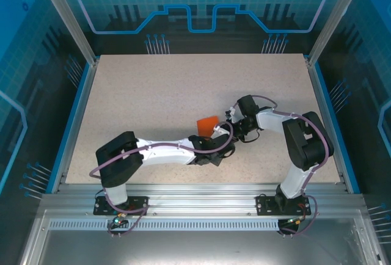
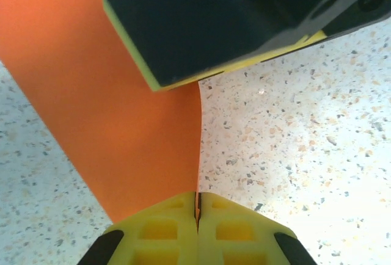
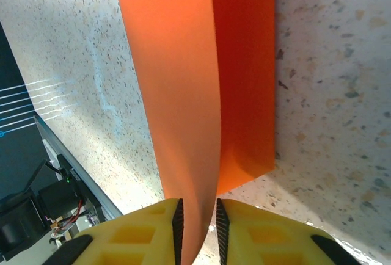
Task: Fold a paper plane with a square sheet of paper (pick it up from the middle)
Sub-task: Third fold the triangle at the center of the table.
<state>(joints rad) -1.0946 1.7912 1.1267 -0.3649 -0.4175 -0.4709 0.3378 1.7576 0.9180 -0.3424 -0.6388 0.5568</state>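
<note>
Both arms are bolted on a metal rail (image 1: 195, 193) at the near edge. The left arm (image 1: 165, 152) lies low and reaches to the right. The right arm (image 1: 305, 140) rises and bends back to the left. They meet a little right of the middle of the table (image 1: 153, 88).

The paper (image 1: 208, 123) is there, orange and partly lifted from the table, between the two arm ends.

In the left wrist view, the left gripper (image 2: 197, 207) has its yellow fingers pressed together on one edge of the paper (image 2: 110, 112). The sheet bends up and to the left from this pinch. At its far end a dark finger (image 2: 201, 21) with a yellow-green edge lies over it.

In the right wrist view, the right gripper (image 3: 197, 225) has its fingers a little apart. The paper (image 3: 177, 94) passes through this gap. I cannot tell if the pads touch it. Here the paper shows two layers: a lighter curved one in front, and a darker flat one behind with a corner resting on the table.

Beyond the grippers the table is speckled beige, and a blue panel (image 1: 195, 8) stands behind it.
</note>
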